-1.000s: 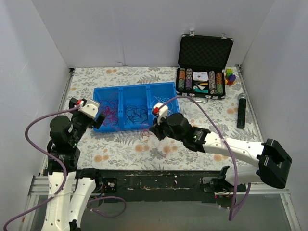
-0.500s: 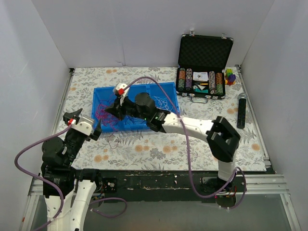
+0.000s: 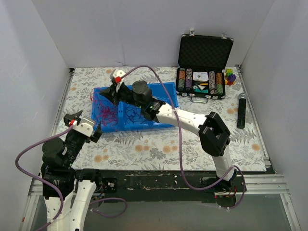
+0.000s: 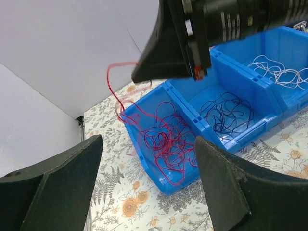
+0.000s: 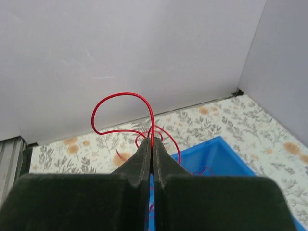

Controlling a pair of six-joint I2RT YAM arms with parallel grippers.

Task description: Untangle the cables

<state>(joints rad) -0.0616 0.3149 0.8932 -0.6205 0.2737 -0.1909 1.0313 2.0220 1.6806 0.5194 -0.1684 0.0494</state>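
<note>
The cables lie sorted in a blue three-part tray point(image 3: 144, 126): red cables point(image 3: 107, 111) on the left, dark cables point(image 3: 137, 113) in the middle, white cables point(image 3: 164, 100) on the right. My right gripper point(image 3: 109, 93) hovers above the left compartment's back edge, shut on a red cable point(image 5: 121, 96) that loops up past its tips point(image 5: 151, 142) and hangs down into the pile point(image 4: 168, 144). My left gripper point(image 3: 91, 129) stands open near the tray's front left corner with nothing between its fingers point(image 4: 148, 140).
An open case of poker chips point(image 3: 204, 67) stands at the back right, coloured blocks point(image 3: 230, 76) beside it. A black cylinder point(image 3: 241, 110) lies at the right. White walls close in the left, back and right. A purple hose arcs over the tray.
The right arm swung from the tray's front right across to above the left compartment, lifting a red cable. The left gripper drew back from the tray towards the near left.
</note>
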